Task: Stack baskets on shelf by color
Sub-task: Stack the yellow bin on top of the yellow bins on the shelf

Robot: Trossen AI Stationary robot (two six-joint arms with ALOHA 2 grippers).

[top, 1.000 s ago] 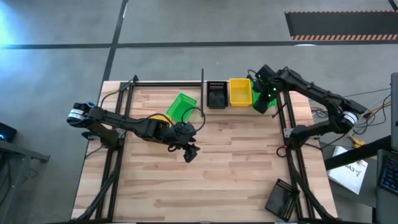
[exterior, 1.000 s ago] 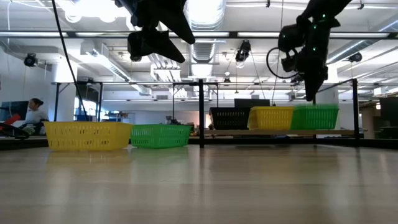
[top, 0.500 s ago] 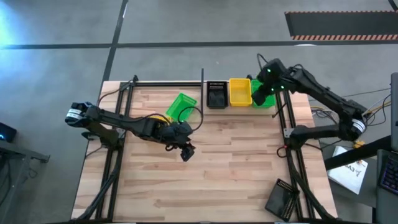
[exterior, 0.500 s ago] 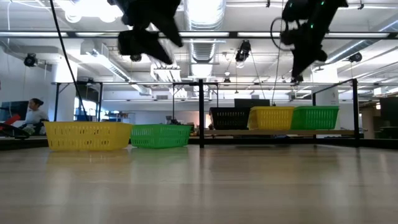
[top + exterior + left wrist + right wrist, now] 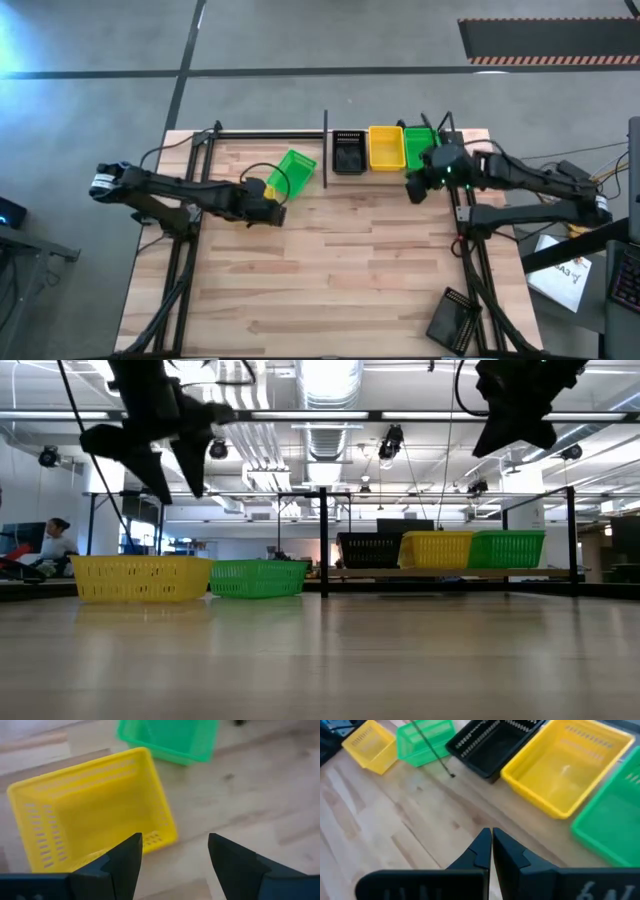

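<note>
Hovering above the loose yellow basket [image 5: 90, 807], the left end effector [image 5: 175, 857] has its fingers spread apart with nothing between them. In the high view the left end effector [image 5: 268, 210] sits over the left half of the worktop [image 5: 340, 270], and only a sliver of the yellow basket [image 5: 258, 187] shows beside it. A green basket [image 5: 291, 170] lies tilted just beyond the yellow one, near it; whether they touch cannot be told.

Right end effector [image 5: 491, 842]: fingers pressed together, holding nothing. It hangs above the worktop just in front of the shelf [image 5: 460, 135], by the right end of the basket row [image 5: 418, 187].

On the shelf, side by side: black basket [image 5: 348, 152], yellow basket [image 5: 386, 147], green basket [image 5: 420, 145]. Low view shows the same three in a row, black [image 5: 370, 548], yellow [image 5: 436, 548], green [image 5: 507, 547], upright.

Another black basket [image 5: 452, 320] lies at the worktop's near right corner, well apart from the rest.

A seated person [image 5: 55, 540] shows in the room beyond, far left.
</note>
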